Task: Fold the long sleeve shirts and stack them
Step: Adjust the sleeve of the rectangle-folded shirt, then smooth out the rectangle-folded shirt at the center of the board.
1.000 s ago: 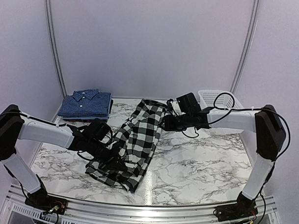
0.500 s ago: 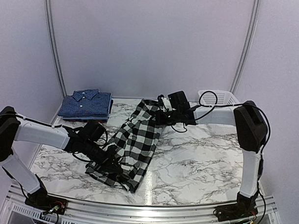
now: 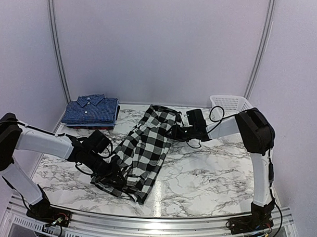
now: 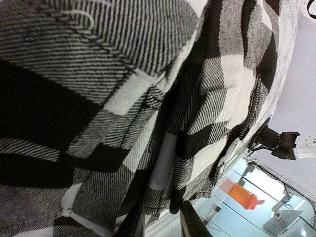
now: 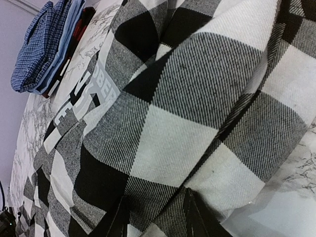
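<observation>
Black-and-white checked cloth shirt lay stretched on the grey-veined white marble-look table, its long axis running from the near left to the far right. At its near end the left gripper sat low against the shirt's bottom edge. Cloth filled that arm's wrist view, and whether its jaws were apart or together could not be told. At the far end the right gripper pointed left into the shirt's upper edge. A thick fold of cloth ran down between its fingertips, but it was not yet clamped on the shirt. With one arm at each end of the long axis, the next fold would probably carry one end over the other along that line. Beyond, at the far left corner, sat a stack of folded dark blue fine-checked shirts, nearer the left arm. A white plastic mesh basket stood at the far right.
</observation>
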